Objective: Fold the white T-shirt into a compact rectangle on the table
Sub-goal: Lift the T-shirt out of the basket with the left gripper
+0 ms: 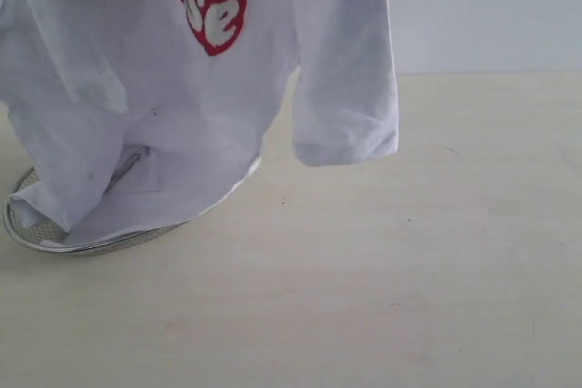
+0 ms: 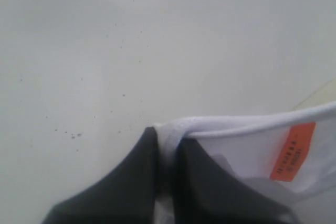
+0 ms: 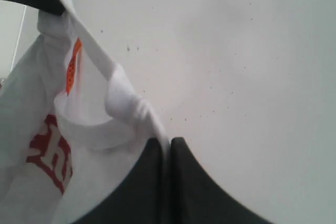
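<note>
Above the worktop point(image 1: 427, 279), the white T-shirt point(image 1: 182, 106) is hung by its neckline, clamped in left gripper point(image 2: 167, 153) and right gripper point(image 3: 169, 153), presumably for spreading.

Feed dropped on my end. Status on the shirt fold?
Left gripper shut on white T-shirt neckline. Right gripper shut on neckline too. Shirt hanging, unfolded. Hem draped into wire basket on the table.

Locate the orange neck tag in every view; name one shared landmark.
Exterior: not visible.
Left wrist: orange neck tag beside the collar band, near the left tool.
Right wrist: beside the collar band, far from the right tool.
Shared landmark: red lettering, exterior and right wrist.
</note>
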`<state>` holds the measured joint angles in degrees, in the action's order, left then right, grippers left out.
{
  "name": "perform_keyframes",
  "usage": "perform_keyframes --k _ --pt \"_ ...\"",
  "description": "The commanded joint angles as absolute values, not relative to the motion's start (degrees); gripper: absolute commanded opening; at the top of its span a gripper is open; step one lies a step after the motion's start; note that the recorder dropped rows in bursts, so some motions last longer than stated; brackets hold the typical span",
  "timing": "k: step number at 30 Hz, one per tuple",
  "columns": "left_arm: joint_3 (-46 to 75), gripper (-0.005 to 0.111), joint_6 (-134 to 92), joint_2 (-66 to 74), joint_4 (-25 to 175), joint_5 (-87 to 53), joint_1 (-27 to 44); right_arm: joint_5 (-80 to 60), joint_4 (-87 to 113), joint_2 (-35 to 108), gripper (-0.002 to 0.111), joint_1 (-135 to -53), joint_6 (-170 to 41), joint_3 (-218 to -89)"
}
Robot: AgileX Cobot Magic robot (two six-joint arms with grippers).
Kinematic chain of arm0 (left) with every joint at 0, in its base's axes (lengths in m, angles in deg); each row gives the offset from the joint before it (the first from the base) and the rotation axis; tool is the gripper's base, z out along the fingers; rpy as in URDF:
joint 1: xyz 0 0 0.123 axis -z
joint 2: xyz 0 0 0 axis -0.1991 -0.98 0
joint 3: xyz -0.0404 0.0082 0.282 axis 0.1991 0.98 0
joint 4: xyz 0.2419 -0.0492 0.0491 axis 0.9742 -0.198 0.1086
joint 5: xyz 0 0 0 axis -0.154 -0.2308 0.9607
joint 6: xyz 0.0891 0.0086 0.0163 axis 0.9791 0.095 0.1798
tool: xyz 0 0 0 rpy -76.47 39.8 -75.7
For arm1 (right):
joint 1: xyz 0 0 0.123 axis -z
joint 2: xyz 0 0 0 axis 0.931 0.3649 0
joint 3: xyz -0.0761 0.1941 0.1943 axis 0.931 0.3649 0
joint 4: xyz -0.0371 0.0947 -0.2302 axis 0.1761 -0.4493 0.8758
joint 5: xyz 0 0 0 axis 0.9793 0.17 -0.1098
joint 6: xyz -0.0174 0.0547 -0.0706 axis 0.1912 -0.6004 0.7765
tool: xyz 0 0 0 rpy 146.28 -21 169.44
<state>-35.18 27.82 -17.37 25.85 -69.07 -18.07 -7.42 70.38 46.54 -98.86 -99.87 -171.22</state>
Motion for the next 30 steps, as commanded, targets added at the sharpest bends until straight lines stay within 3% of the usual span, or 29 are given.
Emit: perform_keyframes --k 1,9,18,25,30 --pt "-41.11 0.004 24.06 -16.75 26.27 -74.44 -18.25 -5.62 70.71 43.77 0.000 -98.28 -99.47 -172.24" --pt "-47.59 0.004 22.11 -15.88 25.52 -74.08 -18.25 -4.13 72.86 37.30 0.000 -98.28 -97.59 -173.19" --pt "-66.60 0.004 15.95 -15.74 16.68 -76.14 -18.25 2.74 73.00 36.77 0.000 -98.28 -93.04 -191.69" --pt "-69.14 0.004 15.84 -14.74 1.45 -82.50 -18.25 9.89 71.52 34.85 0.000 -98.28 -89.07 -196.73" --pt "-67.11 0.004 10.65 -14.60 9.94 -84.24 -18.25 25.71 53.36 35.28 0.000 -98.28 -70.70 -196.61"
